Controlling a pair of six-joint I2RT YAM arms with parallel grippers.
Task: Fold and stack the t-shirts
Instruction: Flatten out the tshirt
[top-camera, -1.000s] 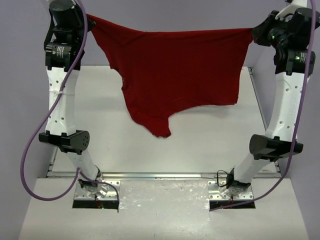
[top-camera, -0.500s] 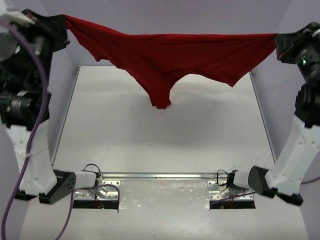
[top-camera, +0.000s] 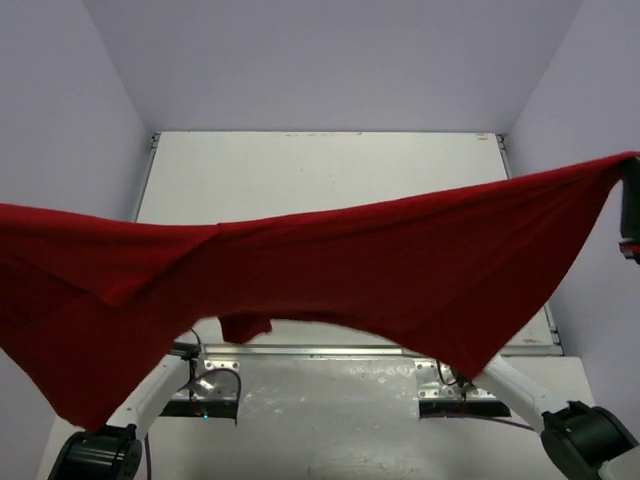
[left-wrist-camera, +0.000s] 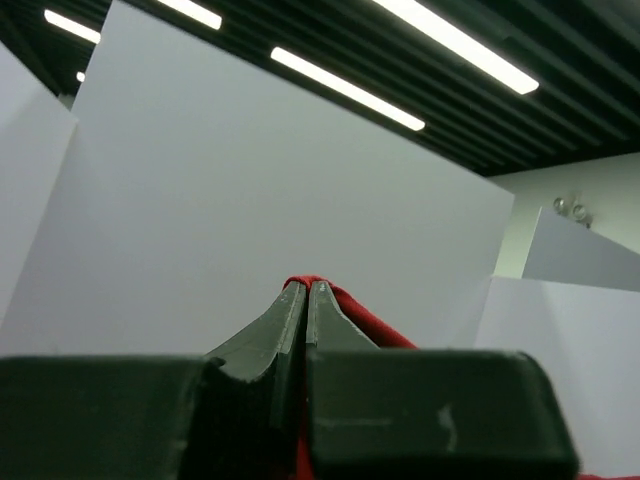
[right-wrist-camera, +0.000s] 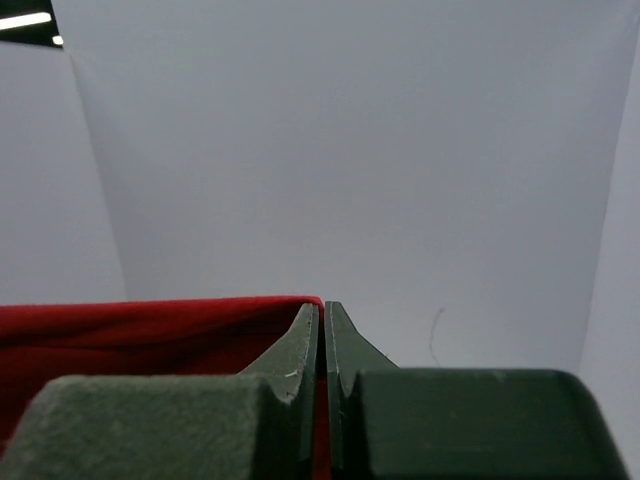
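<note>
Top external view: the t-shirt (top-camera: 400, 270) hangs stretched in mid-air across the lower half of the frame, from the left edge to the right edge, above the table (top-camera: 320, 170). Wrist views: left gripper (left-wrist-camera: 306, 290) and right gripper (right-wrist-camera: 322, 308) each pinch red cloth between fingers pressed together at frame centre.

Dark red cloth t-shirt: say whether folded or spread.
Spread, not folded: the dark red cloth t-shirt hangs stretched wide above the white table.

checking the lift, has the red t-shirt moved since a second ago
Yes. The t-shirt has swept toward the camera: before it hid the far edge of the table; now that edge shows and it spans the near end.
</note>
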